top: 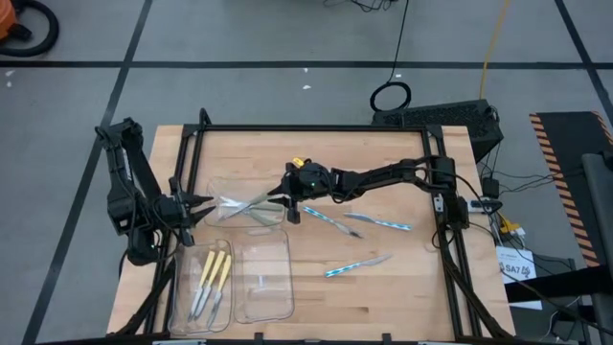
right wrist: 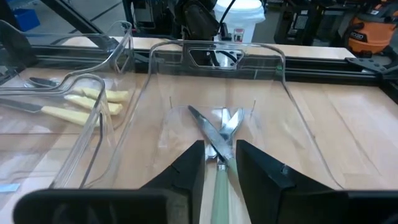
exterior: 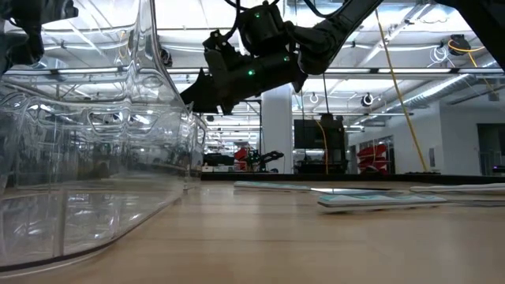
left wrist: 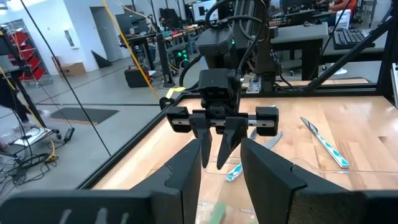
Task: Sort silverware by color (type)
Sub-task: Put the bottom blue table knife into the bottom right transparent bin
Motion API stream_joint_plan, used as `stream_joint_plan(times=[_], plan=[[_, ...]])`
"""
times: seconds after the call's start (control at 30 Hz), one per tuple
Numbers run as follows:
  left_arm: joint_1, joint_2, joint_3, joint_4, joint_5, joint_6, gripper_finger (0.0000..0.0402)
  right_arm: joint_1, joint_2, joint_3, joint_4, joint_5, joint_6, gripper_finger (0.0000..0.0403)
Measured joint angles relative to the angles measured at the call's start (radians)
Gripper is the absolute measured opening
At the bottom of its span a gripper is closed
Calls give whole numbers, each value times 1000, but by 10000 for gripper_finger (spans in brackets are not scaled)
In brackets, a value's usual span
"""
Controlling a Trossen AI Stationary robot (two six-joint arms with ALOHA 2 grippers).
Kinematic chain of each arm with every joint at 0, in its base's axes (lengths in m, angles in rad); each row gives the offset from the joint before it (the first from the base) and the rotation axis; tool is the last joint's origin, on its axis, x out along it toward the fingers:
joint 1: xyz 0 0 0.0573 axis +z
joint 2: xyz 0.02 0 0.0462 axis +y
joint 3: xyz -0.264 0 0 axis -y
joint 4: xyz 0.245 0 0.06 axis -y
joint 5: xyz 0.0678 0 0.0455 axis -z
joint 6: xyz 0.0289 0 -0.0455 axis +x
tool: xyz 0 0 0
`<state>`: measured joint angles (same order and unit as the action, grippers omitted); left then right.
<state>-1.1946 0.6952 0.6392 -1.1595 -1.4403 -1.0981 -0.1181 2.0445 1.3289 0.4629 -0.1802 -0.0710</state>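
Robotics lab: desks w/ monitors (left wrist: 292,12), shop vac (right wrist: 372,28), taped floor.

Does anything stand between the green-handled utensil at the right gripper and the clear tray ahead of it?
Nothing visible does. The green-handled utensil at the right gripper reaches into the clear tray, crossing other utensils there. Left gripper waits beside that tray.

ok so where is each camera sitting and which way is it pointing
High view: above the table, straight down; both arms show, the left gripper at a clear tray, the right gripper over it.
Low view: at tabletop height, level across the wood; the right arm hangs overhead.
Left wrist view: on the left arm, facing the right gripper; its own fingers show.
Right wrist view: on the right arm, looking into the tray at pale green utensils.
Shared: high and right wrist views both show yellow utensils.
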Motion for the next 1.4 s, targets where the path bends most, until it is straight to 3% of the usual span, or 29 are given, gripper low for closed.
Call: stream_joint_plan(times=[0.27, 0.43, 0.6, 0.77, 0.87, 1.07, 1.4], plan=[[0, 0, 0, 7, 0, -9, 122, 32, -105, -1, -74, -4, 2, 84], [8, 1, 0, 73, 0, 16, 122, 78, -271, 0, -360, 0, -71, 84], [58, 20, 0, 200, 0, 134, 122, 114, -419, 0, -655, 1, -76, 84], [130, 55, 0, 338, 53, 265, 122, 154, -491, -1, -979, 0, -64, 84], [179, 84, 0, 433, 113, 346, 122, 189, -500, -36, -1083, 1, -35, 84], [267, 176, 0, 675, 264, 528, 122, 285, -499, -188, -1041, 1, 64, 84], [397, 338, 0, 1081, 446, 828, 122, 466, -498, -437, -676, 28, 231, 88]])
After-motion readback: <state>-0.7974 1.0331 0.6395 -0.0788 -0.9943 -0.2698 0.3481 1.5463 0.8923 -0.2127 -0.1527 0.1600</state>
